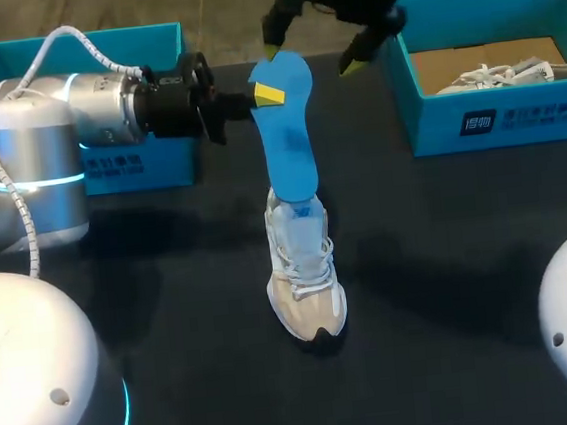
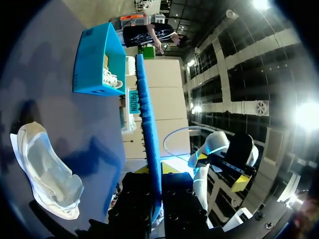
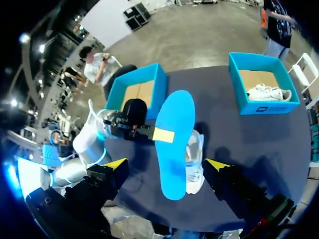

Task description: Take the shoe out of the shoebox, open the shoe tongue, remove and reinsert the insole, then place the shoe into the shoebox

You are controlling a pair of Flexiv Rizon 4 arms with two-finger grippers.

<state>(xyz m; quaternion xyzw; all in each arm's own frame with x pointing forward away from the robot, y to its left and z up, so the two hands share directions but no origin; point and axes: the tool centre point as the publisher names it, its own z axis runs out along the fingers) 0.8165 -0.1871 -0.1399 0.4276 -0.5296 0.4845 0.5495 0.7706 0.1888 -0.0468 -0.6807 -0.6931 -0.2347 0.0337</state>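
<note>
Insole fully out of sneaker

Dark surface (image 1: 449, 257) carries left shoebox (image 1: 147, 45) and right shoebox (image 1: 515, 115), both teal. White sneaker (image 1: 308, 290) stands between them, blue insole (image 1: 289, 142) held in the air above it. Left jaws clamp the insole's far end; right jaws hang apart above it.

1. The head view is looking down from above and behind the robot. It is standing well back and taking in the dark tabletop (image 1: 449, 257), the roughly level insole (image 1: 288, 132) and the shoe (image 1: 305, 281).
2. The left wrist view is looking out along the left gripper (image 2: 158, 199). It is sitting very near the insole, seeing it edge-on, and facing the far shoebox (image 2: 92, 59).
3. The right wrist view is looking down past the right gripper (image 3: 164, 167) onto the insole's flat face from higher up.
4. All three views are sharing the insole, the shoe and that shoebox.
</note>
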